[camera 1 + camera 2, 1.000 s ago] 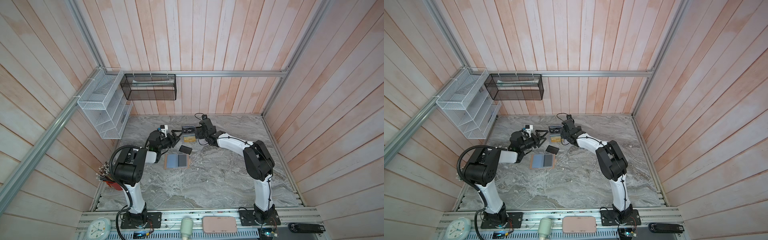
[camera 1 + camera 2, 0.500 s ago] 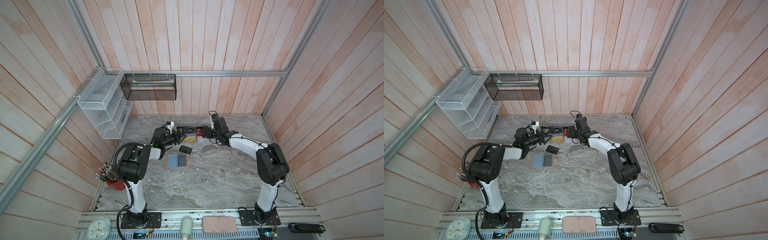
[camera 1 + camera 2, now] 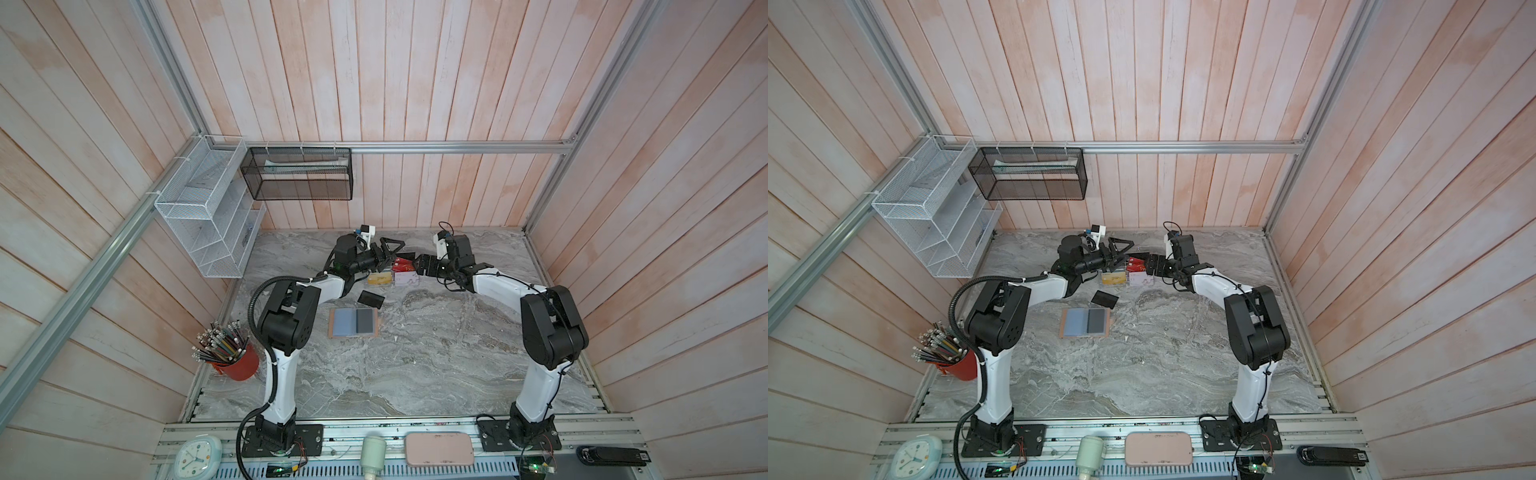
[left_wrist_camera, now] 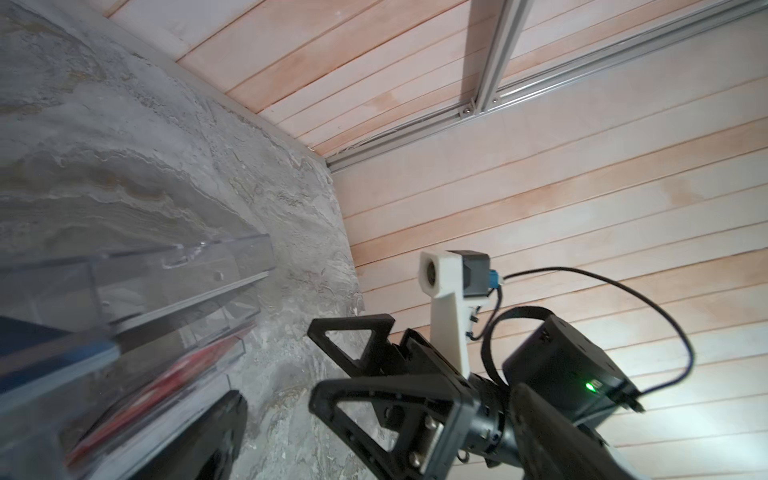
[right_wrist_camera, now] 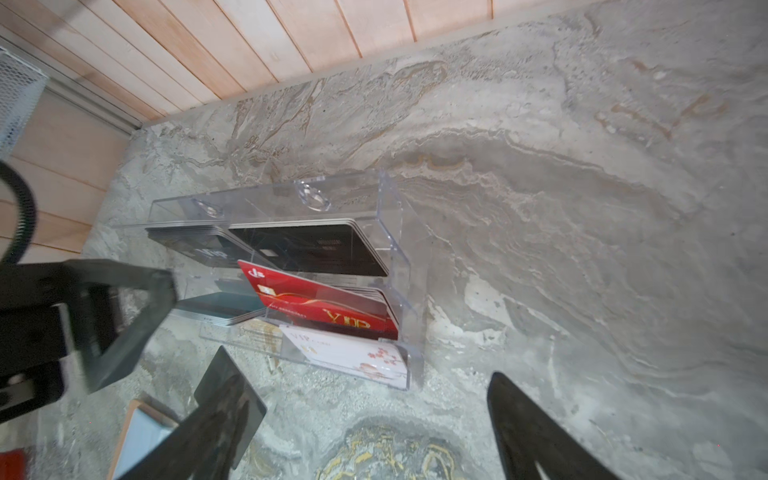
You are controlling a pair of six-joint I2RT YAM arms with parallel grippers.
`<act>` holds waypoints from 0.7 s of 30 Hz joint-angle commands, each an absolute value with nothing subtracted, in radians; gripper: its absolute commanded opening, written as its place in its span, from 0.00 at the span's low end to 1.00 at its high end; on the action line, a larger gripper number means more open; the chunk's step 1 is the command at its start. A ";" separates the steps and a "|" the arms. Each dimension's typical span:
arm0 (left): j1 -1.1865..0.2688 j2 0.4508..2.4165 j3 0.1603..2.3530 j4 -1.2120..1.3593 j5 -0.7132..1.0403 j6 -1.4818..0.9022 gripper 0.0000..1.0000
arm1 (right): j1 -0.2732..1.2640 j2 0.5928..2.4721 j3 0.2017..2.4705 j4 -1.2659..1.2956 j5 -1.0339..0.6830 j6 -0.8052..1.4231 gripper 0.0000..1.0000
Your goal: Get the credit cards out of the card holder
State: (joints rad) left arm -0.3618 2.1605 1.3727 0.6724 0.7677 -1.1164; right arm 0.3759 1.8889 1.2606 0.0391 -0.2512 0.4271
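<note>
The card holder lies open and flat on the marble, with its blue and grey lining up; its corner shows in the right wrist view. A plain black credit card lies on the table between the holder and the clear rack. My left gripper is open at the rack's left end, holding nothing. Facing it from the rack's right end, my right gripper is open and empty. No other loose credit card is in view.
A clear acrylic rack at the back holds stacks of black, red and white cards; a red one leans crooked. A red pencil cup stands front left. Wire shelves and a mesh basket hang on the walls.
My right gripper has drawn back to the right from over the rack. My left gripper has moved right and toward the back, up to the rack's left end.
</note>
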 commanded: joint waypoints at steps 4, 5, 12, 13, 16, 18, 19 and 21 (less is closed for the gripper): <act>-0.369 2.200 1.418 0.569 0.703 -1.005 1.00 | 0.366 1.874 1.233 0.113 -0.351 0.445 0.90; -0.370 2.200 1.424 0.543 0.693 -0.985 1.00 | 0.365 1.878 1.232 0.118 -0.354 0.446 0.90; -0.370 2.183 1.428 0.460 0.638 -0.899 1.00 | 0.359 1.912 1.239 0.144 -0.364 0.463 0.89; -0.370 2.176 1.429 0.443 0.629 -0.884 1.00 | 0.359 1.919 1.245 0.144 -0.365 0.465 0.89; -0.372 2.174 1.431 0.431 0.620 -0.865 1.00 | 0.359 1.930 1.250 0.148 -0.365 0.472 0.89; -0.370 2.181 1.440 0.426 0.614 -0.862 1.00 | 0.359 1.933 1.249 0.158 -0.368 0.477 0.89; -0.371 2.184 1.441 0.428 0.612 -0.862 1.00 | 0.360 1.933 1.247 0.160 -0.370 0.479 0.89; -0.373 2.189 1.446 0.431 0.609 -0.862 1.00 | 0.359 1.931 1.241 0.166 -0.370 0.482 0.89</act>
